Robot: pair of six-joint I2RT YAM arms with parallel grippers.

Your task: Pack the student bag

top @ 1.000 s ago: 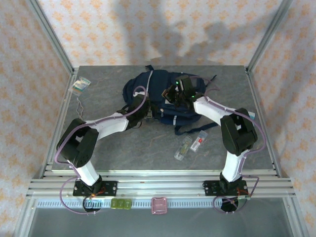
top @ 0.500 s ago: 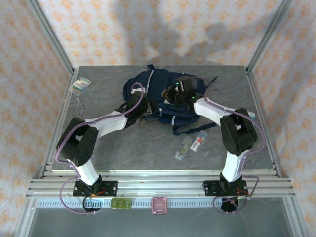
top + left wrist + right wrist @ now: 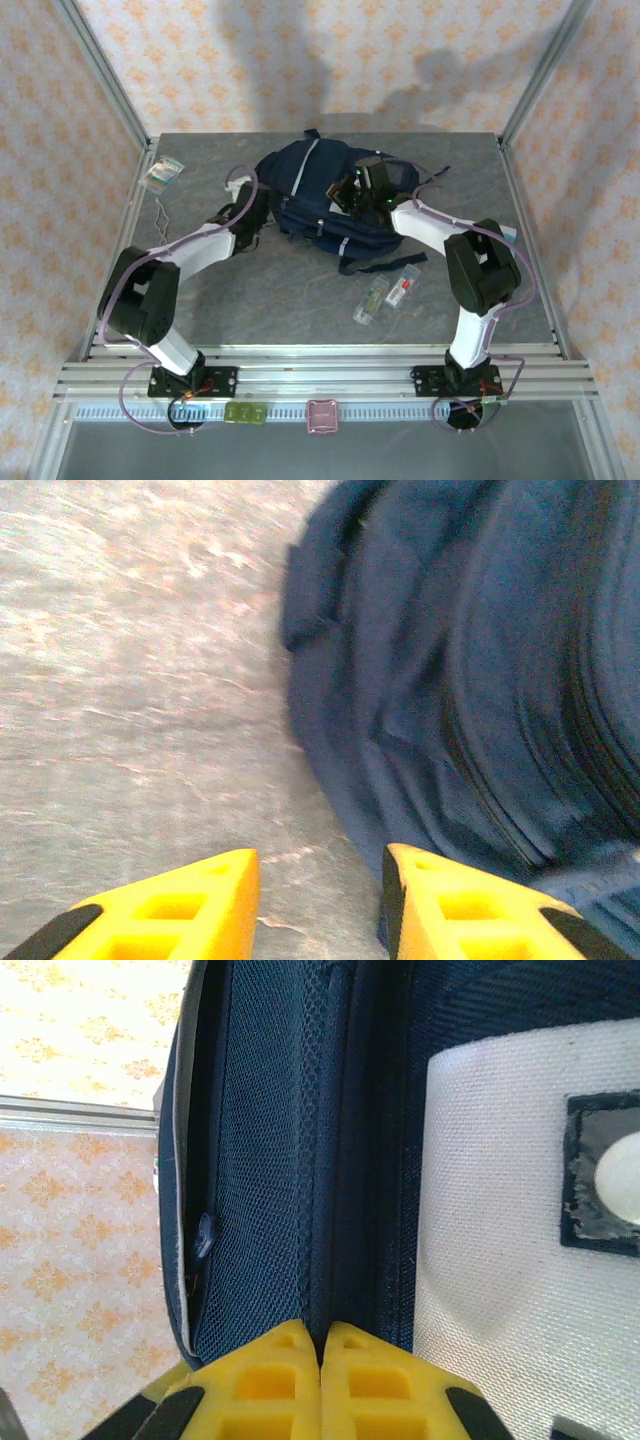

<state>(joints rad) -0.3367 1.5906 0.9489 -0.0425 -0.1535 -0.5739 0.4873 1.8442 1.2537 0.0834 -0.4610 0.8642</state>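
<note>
Since student bag (image 3: 310, 190) looks soft and floppy, grab seam (image 3: 335, 1160) or strap (image 3: 375, 262): right hand (image 3: 321, 1335) clenched on seam, left hand (image 3: 320, 865) part open.

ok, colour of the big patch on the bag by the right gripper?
Off-white patch on the navy student bag; clearest in the right wrist view.

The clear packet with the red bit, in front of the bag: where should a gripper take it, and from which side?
Pinch the clear packet across its narrow width, near the middle, coming straight down from above. It lies flat on the table, long and slim, so its width likely suits a two-finger pinch. The greenish packet lies close beside it, so keep clear.
</note>
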